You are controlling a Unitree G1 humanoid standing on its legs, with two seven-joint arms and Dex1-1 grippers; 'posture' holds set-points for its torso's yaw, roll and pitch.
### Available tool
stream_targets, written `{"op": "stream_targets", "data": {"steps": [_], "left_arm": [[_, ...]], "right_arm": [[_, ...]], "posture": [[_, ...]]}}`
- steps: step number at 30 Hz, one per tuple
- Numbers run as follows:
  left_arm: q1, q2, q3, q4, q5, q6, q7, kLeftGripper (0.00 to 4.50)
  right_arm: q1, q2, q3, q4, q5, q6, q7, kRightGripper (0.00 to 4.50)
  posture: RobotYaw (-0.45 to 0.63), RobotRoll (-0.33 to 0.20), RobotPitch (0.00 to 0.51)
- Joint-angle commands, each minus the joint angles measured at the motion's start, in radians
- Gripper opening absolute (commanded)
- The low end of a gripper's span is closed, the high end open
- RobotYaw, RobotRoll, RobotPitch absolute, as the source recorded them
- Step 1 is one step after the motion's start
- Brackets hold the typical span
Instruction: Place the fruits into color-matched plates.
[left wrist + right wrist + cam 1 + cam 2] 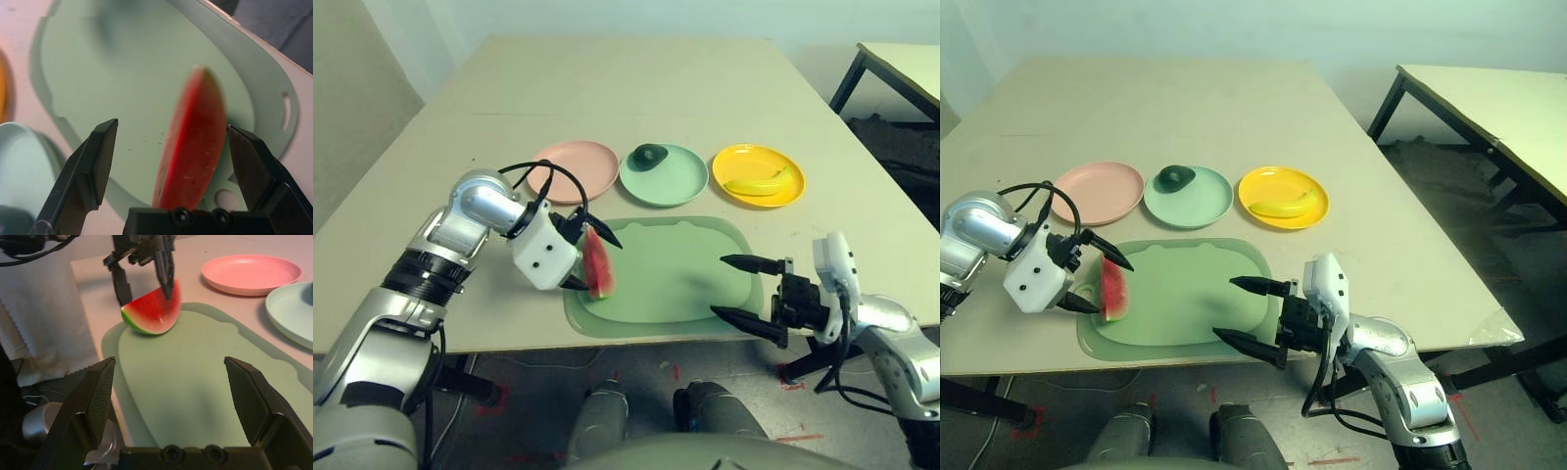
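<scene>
Resting at cutting board's [677,269] left end, centre-left of frame, watermelon wedge [598,266] is flanked by left gripper's [597,258] wide-spread, ungripping fingers; right gripper [732,287], lower right, is spread wide, empty.

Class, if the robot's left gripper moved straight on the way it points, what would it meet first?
Probably the red watermelon wedge, which lies between its open fingers, though depth is hard to judge.
</scene>
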Motion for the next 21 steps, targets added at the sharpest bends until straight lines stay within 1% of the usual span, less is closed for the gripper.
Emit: {"op": "stream_targets", "data": {"steps": [1,4,6,8,10,15,21], "left_arm": [[-0.024,0.0,-0.025,0.032,0.021,-0.006,-0.011,4.5],[-0.026,0.005,-0.033,0.051,0.028,0.039,-0.011,4.5],[-0.008,0.0,-0.021,0.034,0.034,0.135,0.0,4.5],[0.005,-0.002,-0.02,0.007,0.066,0.222,0.019,4.5],[0.016,-0.003,-0.03,-0.012,0.11,0.266,0.037,4.5],[0.069,-0.042,-0.043,-0.094,0.166,0.344,0.08,4.5],[0.082,-0.077,-0.051,-0.107,0.245,0.39,0.139,4.5]], "right_arm": [[0.001,-0.002,0.014,0.005,-0.005,-0.018,-0.02,4.48],[0.007,-0.003,0.022,-0.005,-0.006,-0.023,-0.036,4.48],[0.008,-0.006,0.027,-0.006,-0.012,-0.026,-0.046,4.48],[0.009,-0.012,0.034,0.0,-0.024,-0.036,-0.048,4.48],[0.008,-0.015,0.039,0.003,-0.03,-0.043,-0.053,4.48],[0.014,-0.023,0.047,0.003,-0.038,-0.06,-0.063,4.48],[0.025,-0.021,0.062,-0.03,-0.041,-0.057,-0.082,4.48]], "posture": [[0.03,0.0,0.071],[0.02,0.0,0.07],[0.02,0.0,0.069],[0.02,0.0,0.068],[0.02,0.0,0.067],[0.03,0.0,0.068],[0.03,0.0,0.069]]}}
